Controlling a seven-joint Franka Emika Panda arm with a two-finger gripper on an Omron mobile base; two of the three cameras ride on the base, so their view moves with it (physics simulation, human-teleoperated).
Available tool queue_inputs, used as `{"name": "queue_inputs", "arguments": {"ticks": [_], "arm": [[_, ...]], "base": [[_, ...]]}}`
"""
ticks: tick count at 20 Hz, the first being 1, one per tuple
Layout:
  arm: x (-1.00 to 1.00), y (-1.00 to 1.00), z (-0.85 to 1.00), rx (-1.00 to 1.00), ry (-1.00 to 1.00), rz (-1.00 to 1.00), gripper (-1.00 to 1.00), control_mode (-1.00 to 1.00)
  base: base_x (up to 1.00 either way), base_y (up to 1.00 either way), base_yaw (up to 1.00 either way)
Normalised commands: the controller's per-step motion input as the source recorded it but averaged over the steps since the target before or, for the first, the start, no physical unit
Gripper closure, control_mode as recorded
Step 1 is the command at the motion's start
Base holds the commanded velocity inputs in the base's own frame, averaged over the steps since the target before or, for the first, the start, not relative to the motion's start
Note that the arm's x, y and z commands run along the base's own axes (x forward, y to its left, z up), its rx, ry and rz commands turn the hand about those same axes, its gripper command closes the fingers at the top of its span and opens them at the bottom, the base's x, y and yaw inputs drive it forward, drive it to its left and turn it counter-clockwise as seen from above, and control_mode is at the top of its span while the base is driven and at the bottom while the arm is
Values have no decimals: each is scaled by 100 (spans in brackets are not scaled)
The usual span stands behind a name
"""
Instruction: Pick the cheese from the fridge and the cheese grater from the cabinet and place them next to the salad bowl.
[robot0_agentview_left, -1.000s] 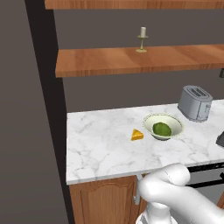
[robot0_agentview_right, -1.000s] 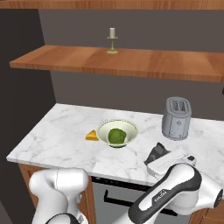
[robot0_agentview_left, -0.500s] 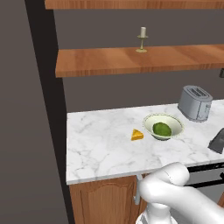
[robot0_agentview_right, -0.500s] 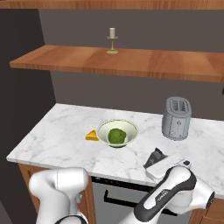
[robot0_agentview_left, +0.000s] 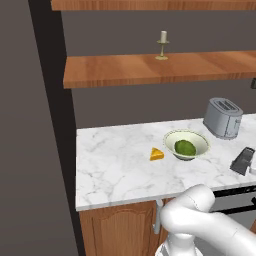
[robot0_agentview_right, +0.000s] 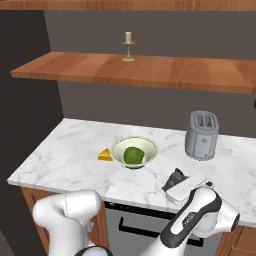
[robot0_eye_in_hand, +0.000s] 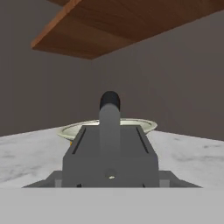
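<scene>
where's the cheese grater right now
The cheese grater is in the hand, low over the front of the marble counter, in the right base view to the right of the salad bowl and in front of the toaster.

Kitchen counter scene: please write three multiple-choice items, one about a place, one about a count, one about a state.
1. Where does the small yellow-orange cheese wedge lie?
A. on the wooden shelf
B. on the marble counter beside the cream-white salad bowl
C. inside the bowl
2. How many slots has the silver toaster?
A. one
B. two
C. four
3. The dark grey box grater is
A. held at the robot's hand
B. on the shelf
C. in the bowl

Answers: 1 B, the cheese wedge lies beside the salad bowl. 2 B, the toaster shows two slots. 3 A, the grater sits at the hand.
</scene>
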Motion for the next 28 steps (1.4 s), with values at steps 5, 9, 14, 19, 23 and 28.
{"name": "queue_inputs", "arguments": {"ticks": [5, 9, 14, 19, 23, 28], "arm": [[61, 0, -26, 0, 2, 0, 100, -100], [65, 0, -28, 0, 3, 0, 100, -100], [56, 0, -31, 0, 3, 0, 100, -100], [33, 0, -38, 0, 0, 1, 100, -100], [3, 6, -39, 0, -10, 2, 100, -100], [0, 16, -32, -6, -21, 2, 100, -100]], "base": [[0, 0, 0], [0, 0, 0], [0, 0, 0], [0, 0, 0], [0, 0, 0], [0, 0, 0]]}}
